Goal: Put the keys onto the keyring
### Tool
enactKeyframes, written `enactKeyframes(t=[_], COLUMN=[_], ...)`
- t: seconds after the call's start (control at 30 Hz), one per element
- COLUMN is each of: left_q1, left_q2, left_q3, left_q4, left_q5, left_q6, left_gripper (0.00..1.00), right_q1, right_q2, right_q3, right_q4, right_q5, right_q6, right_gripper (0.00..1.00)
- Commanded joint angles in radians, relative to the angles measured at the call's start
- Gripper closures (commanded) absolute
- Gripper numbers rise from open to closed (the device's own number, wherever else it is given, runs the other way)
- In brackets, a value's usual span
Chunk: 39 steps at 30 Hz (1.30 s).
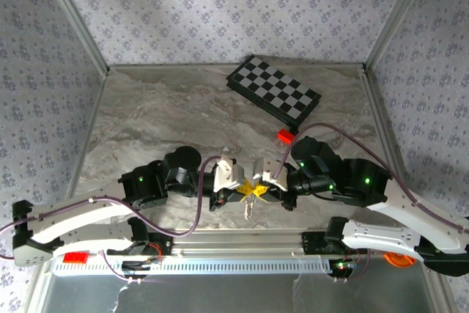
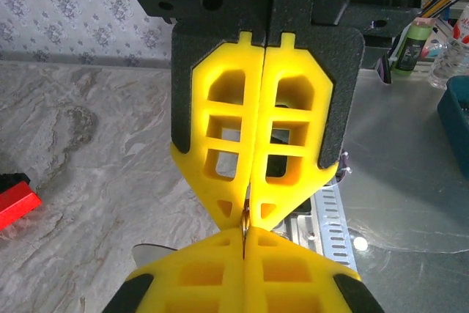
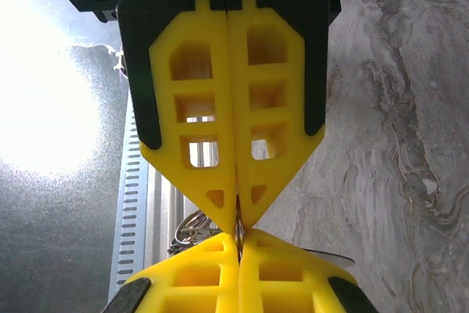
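The keyring (image 2: 244,226) shows as a thin metal edge, seen end-on, pinched where the two claws meet tip to tip above the near middle of the desk (image 1: 161,119). The left claw (image 2: 246,214) is clamped on it, yellow fingers pressed together. The right claw (image 3: 237,223) is clamped on it likewise. From above, a silver key (image 1: 249,210) juts from that meeting point, its long axis running toward the near edge and its tip toward the arm bases. A bunch of keys (image 3: 192,231) sits just beside the right claw's tips. The desk is grey-veined marble. A chessboard (image 1: 273,98) lies at the far right, with a red block (image 1: 284,135) by its near corner. Floral-papered walls (image 1: 220,5) enclose the desk.
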State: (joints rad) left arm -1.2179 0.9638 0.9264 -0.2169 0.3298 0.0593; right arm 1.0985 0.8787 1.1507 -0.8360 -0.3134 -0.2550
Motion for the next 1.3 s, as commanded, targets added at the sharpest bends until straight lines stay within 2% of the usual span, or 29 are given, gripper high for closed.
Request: enactKeyframes(t=[0.0, 0.2, 0.23, 0.3, 0.4, 0.7, 0.87, 1.27], left_q1=[-0.001, 0.000, -0.001, -0.001, -0.001, -0.002, -0.002, 0.000], left_q2=[-0.009, -0.050, -0.056, -0.067, -0.078, -0.104, -0.113, -0.108], left_q3=[-0.009, -0.032, -0.035, -0.042, -0.051, -0.095, -0.110, -0.104], left_q4=[0.022, 0.079, 0.089, 0.112, 0.145, 0.291, 0.325, 0.336], left_q5=[0.002, -0.002, -0.001, 0.003, 0.005, -0.007, -0.018, -0.014], left_q6=[-0.006, -0.016, -0.018, -0.019, -0.016, -0.007, 0.004, 0.006], left_gripper=[1.00, 1.00, 1.00, 1.00, 1.00, 1.00, 1.00, 1.00], right_q1=[0.008, 0.011, 0.011, 0.011, 0.009, -0.003, -0.017, -0.042], right_q2=[-0.010, -0.028, -0.038, -0.065, -0.093, -0.176, -0.197, -0.224], right_q3=[0.013, 0.004, -0.005, -0.024, -0.048, -0.152, -0.168, -0.206], right_q4=[0.050, 0.075, 0.088, 0.121, 0.165, 0.318, 0.324, 0.328], right_q5=[-0.054, -0.075, -0.080, -0.084, -0.071, -0.043, -0.018, -0.003], right_q6=[0.007, 0.001, 0.005, 0.025, 0.054, 0.133, 0.164, 0.191], right_gripper=[1.00, 0.99, 0.95, 0.80, 0.70, 0.57, 0.58, 0.80])
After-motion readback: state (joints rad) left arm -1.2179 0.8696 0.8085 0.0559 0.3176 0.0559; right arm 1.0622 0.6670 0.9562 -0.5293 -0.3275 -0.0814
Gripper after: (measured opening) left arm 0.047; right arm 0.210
